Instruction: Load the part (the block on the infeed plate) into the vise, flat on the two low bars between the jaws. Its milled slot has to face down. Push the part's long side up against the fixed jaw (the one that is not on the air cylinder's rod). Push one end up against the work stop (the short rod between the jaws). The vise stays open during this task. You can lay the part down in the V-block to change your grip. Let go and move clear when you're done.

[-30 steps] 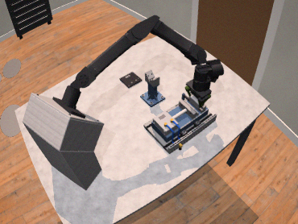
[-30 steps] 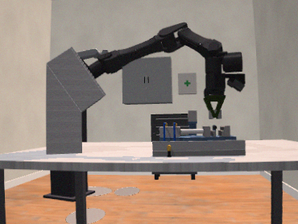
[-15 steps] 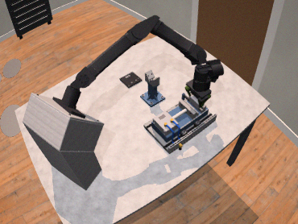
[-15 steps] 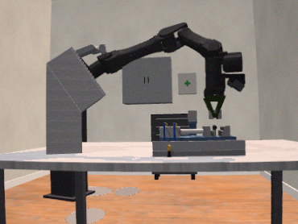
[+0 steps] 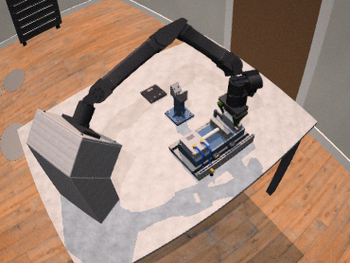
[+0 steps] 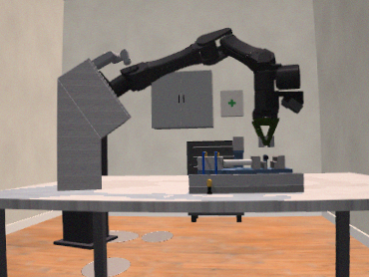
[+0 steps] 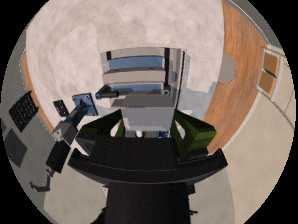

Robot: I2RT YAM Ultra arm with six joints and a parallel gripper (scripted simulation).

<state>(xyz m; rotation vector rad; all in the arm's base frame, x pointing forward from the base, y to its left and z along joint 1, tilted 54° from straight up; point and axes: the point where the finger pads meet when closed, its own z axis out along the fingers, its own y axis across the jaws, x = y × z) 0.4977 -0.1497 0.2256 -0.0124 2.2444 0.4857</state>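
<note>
Gripping the hard, maybe slippery metal block (image 6: 266, 137) (image 7: 148, 118) above the open vise (image 5: 215, 135) (image 6: 249, 170) (image 7: 135, 77), the gripper (image 5: 233, 115) (image 6: 266, 144) (image 7: 147, 109) would do well to keep hold by its sides, near the middle, so it cannot tip

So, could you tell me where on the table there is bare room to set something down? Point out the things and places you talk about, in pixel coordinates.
Bare patches lie between the grey angular pedestal (image 5: 95, 156) (image 6: 80, 135) and the grey-blue vise assembly (image 5: 199, 176) (image 6: 246, 183). It looks crowded around the vise, with the blue-based V-block stand (image 5: 179, 114) (image 7: 84, 104) close by.
</note>
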